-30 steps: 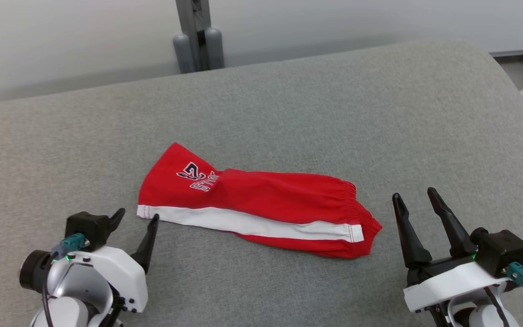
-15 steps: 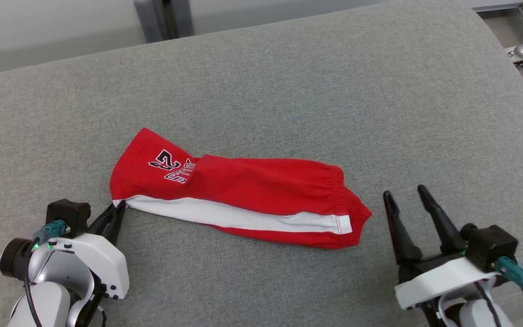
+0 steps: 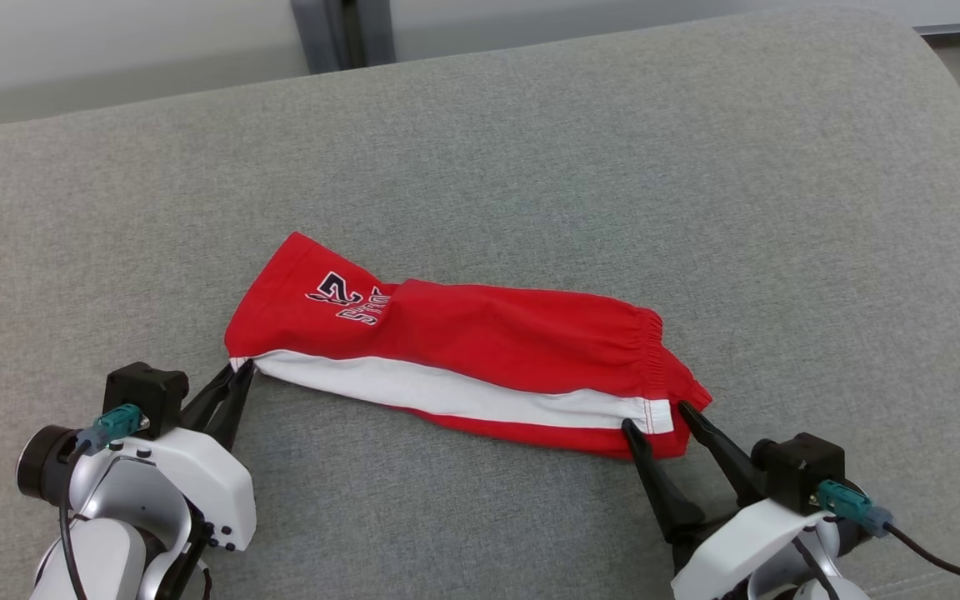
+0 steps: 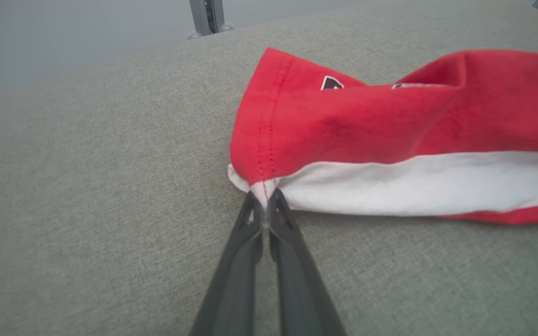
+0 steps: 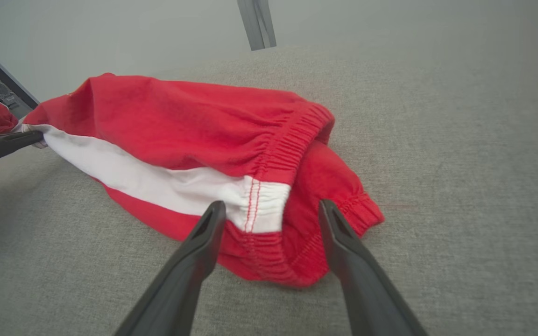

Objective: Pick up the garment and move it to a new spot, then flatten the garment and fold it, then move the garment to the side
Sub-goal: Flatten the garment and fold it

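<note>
Garment (image 3: 480, 346), red shorts with a white side stripe (image 3: 447, 396), lies lengthwise on the near half of the grey fabric-covered counter (image 3: 530, 150). Left end effector (image 3: 244, 368) is clamped on the hem corner at the stripe's left end. Right end effector (image 3: 657, 417) is apart, fingers straddling the waistband (image 5: 292, 140) corner at the right end, not gripping. Looks like a two-corner pick-up. Close the right on the elastic through all layers, then lift both ends level under mild tension.
</note>
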Motion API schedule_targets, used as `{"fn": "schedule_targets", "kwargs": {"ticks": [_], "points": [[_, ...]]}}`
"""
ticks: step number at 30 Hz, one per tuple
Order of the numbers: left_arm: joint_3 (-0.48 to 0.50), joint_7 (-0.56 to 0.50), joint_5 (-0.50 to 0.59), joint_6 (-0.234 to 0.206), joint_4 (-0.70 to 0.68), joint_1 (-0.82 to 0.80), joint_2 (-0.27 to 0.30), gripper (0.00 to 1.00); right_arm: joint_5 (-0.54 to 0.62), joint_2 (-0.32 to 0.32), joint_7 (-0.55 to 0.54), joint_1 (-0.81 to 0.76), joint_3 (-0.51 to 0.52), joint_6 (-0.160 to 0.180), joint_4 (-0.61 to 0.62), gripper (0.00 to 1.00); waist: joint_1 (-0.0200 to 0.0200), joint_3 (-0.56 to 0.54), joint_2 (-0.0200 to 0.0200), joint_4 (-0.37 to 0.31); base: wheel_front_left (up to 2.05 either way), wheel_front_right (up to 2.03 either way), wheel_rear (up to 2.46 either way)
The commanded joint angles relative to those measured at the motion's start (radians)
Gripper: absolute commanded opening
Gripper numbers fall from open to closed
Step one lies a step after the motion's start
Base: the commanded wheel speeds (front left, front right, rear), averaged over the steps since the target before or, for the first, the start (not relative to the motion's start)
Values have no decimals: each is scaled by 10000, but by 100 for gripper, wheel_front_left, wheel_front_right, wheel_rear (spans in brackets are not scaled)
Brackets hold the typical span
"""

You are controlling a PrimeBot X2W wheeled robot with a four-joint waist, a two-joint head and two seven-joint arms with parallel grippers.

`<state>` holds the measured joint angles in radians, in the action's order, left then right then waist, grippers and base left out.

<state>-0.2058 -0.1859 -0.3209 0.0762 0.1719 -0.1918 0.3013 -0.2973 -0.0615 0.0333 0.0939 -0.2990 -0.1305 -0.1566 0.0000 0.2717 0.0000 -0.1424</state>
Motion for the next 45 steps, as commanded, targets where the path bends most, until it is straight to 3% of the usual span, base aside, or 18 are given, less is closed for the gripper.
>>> {"fn": "schedule_targets", "kwargs": {"ticks": [1,2,4,5,12,18,35,45], "points": [[-6,14,13,-50,-76,-92,-3,0,-127,-85,1,180,-99,-6,-126,100,0,1,0,84,0,0,0],[-32,28,27,-59,-96,-113,-14,0,-223,-108,-11,236,-204,-6,-183,79,0,-5,0,126,0,0,0],[-30,141,86,-132,-202,-124,1,0,-348,-125,209,314,-247,-6,-188,17,0,-25,0,183,0,0,0],[-9,187,-11,-147,-286,-102,-85,0,-396,-169,333,340,-284,-6,-164,0,0,-37,0,207,0,0,0],[146,489,-103,-326,-1361,47,-81,0,-587,-483,1542,598,-55,-6,616,0,0,-236,0,350,0,0,0],[350,790,50,-640,-2851,-136,-60,0,-732,-701,2193,1114,779,-4,1701,0,0,-495,0,517,0,0,0],[376,706,92,-1215,-5248,129,-249,0,-879,-1062,2316,1534,1043,-4,3243,0,0,-1241,0,839,0,0,0],[176,572,71,-1342,-5553,495,-294,0,-998,-1022,2152,1238,797,-6,3316,0,0,-1222,0,840,0,0,0]]}}
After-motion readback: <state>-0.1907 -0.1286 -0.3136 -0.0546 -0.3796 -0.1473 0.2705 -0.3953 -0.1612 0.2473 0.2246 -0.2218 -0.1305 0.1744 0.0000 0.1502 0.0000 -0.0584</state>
